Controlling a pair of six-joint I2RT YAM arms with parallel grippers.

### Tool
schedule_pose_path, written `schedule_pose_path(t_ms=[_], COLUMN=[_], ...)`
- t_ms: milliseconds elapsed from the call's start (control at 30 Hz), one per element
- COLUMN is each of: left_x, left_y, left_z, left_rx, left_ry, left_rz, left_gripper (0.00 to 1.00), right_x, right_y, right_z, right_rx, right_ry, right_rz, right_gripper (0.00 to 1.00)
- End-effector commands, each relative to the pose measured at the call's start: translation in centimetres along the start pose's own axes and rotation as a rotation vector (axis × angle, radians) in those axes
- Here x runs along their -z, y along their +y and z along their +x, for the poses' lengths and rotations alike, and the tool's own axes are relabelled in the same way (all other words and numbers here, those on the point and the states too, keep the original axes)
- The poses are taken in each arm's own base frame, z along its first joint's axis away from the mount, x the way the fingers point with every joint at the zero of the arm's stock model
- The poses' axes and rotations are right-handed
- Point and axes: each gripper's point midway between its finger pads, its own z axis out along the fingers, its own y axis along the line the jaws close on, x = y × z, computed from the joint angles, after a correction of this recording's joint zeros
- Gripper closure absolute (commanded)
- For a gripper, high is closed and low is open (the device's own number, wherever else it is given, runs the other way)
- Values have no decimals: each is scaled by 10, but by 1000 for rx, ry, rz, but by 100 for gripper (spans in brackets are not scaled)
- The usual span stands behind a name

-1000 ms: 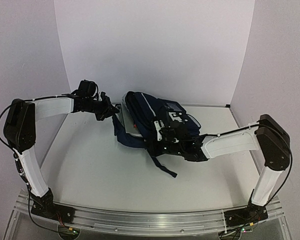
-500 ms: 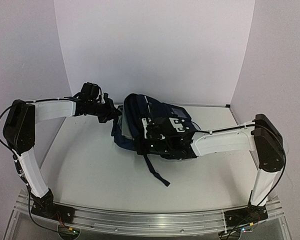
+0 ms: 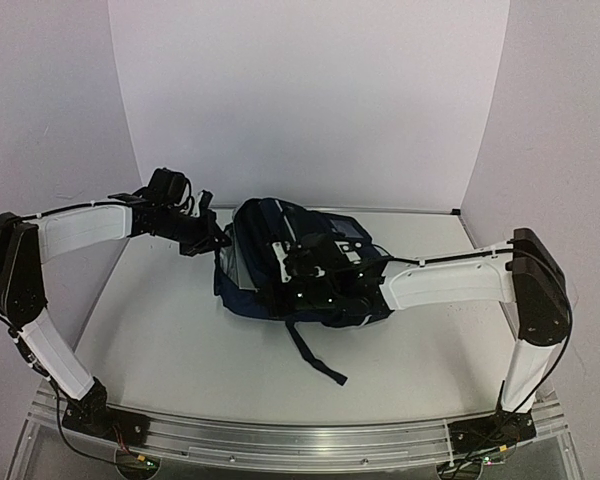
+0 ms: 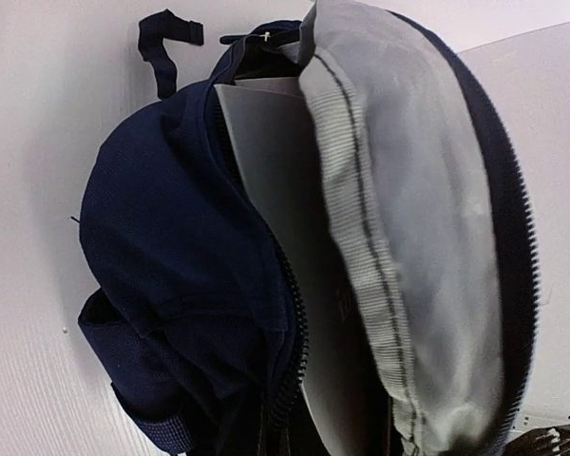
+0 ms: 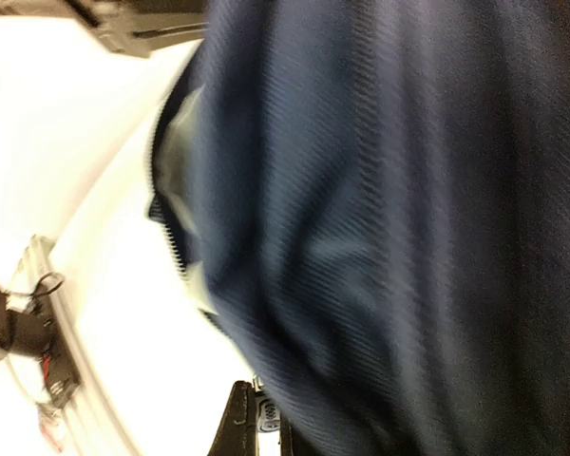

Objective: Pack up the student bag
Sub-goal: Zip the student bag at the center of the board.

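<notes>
The student bag (image 3: 270, 255), navy with light grey lining, lies at the back middle of the table with its mouth facing left. In the left wrist view the student bag (image 4: 180, 247) gapes open, and a flat grey slab (image 4: 275, 180) stands inside against the lining (image 4: 427, 218). My left gripper (image 3: 217, 240) is at the bag's left rim; its fingers are buried in dark fabric, shut on that rim. My right gripper (image 5: 263, 410) is shut on a silver zipper pull (image 5: 268, 416) under the blue fabric. From above, the right gripper (image 3: 282, 287) lies across the bag's front.
A dark shoulder strap (image 3: 315, 355) trails from the bag toward the near edge. A small carry loop (image 4: 166, 33) lies on the table beyond the bag. White walls close in the back and both sides. The table (image 3: 170, 330) is white.
The right gripper has travelled left along the bag, dragging fabric with it. The bag has shifted left and bunched up. The left arm has swung slightly left and lower.
</notes>
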Motion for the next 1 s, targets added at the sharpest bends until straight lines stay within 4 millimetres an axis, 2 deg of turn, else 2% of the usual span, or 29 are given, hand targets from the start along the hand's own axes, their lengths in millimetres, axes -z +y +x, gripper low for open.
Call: schedule_pose_path(t_ms=[0,100,233,333,467,533,700,833,900,967], left_x=[12,11,6,-1,-8,-11,-19,-24,-19,-4], left_y=[-48,-47,-54,-49,-31,-29,-36,-34,-25,-13], left_z=[2,-7,-9,-7,-8,-9,-9,-6,-6,-11], left_rx=[-96,-60,-38,-18,24,45,50,42,30,9], left_ry=[11,-27,-44,-43,-57,-63,-75,-57,-68,-112], left_rz=[177,158,186,165,87,88,118,122,65,-11], left_gripper=[100,100,100,100,100,100,100,100,94,81], right_x=[46,50,39,37,42,39,24,16,18,26], right_y=[85,91,96,119,145,143,120,119,123,124], right_z=[-63,-72,-84,-90,-93,-97,-115,-124,-127,-127], right_rx=[60,35,-1,23,65,46,-70,-123,-113,-89], right_ry=[-142,-159,-173,-167,-170,-185,-256,-281,-284,-288], right_rz=[-293,-307,-309,-381,-448,-427,-297,-283,-296,-299], right_gripper=[100,100,100,100,100,100,100,100,93,83])
